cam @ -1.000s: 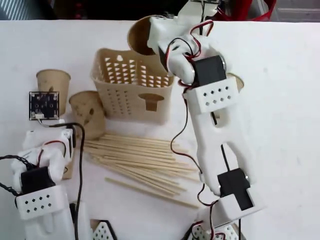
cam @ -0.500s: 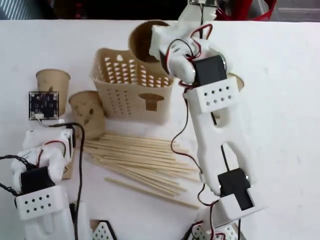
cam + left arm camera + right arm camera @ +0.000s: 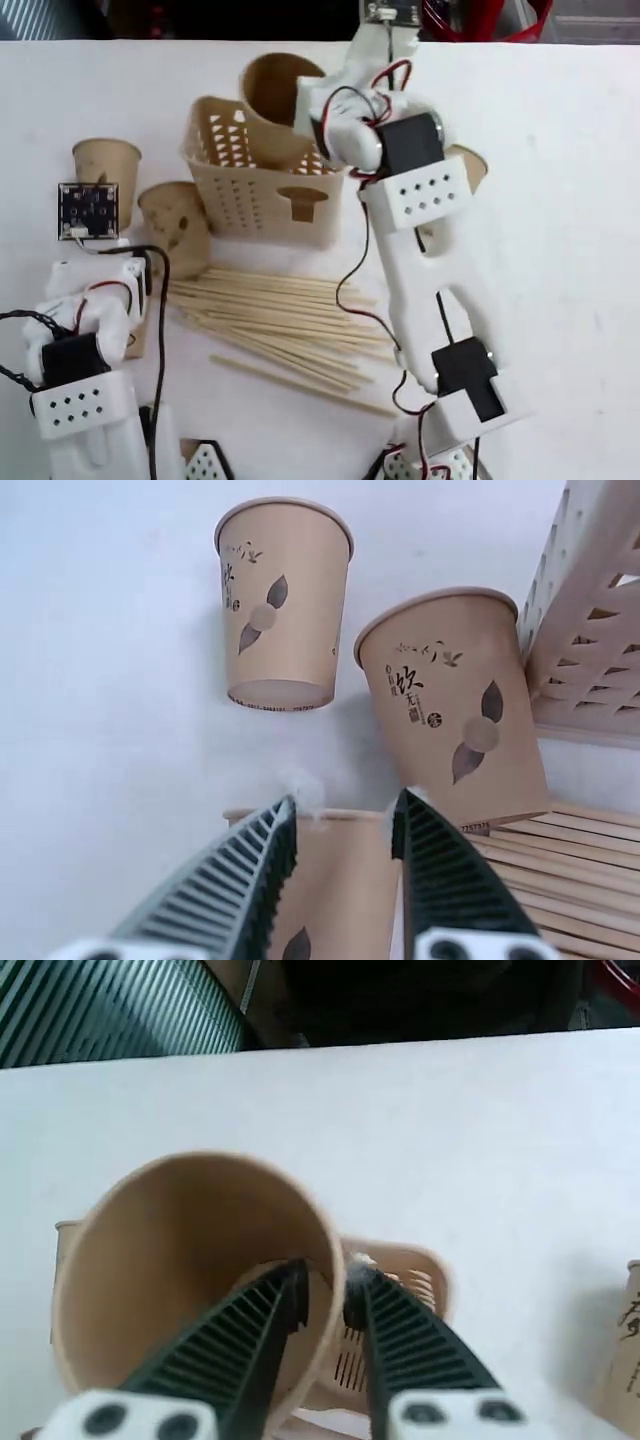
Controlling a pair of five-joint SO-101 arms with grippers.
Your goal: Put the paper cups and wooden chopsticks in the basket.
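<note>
White table carries one slotted plastic basket, a loose pile of wooden chopsticks just in front of it, too many to count, and five paper cups. The right gripper pinches the wall of the held paper cup, one finger inside and one outside, over the basket's far rim. The far-left cup and the second cup sit left of the basket. A fourth cup peeks out beside the right arm. The left gripper, jaws narrowly apart, hangs over the fifth cup.
</note>
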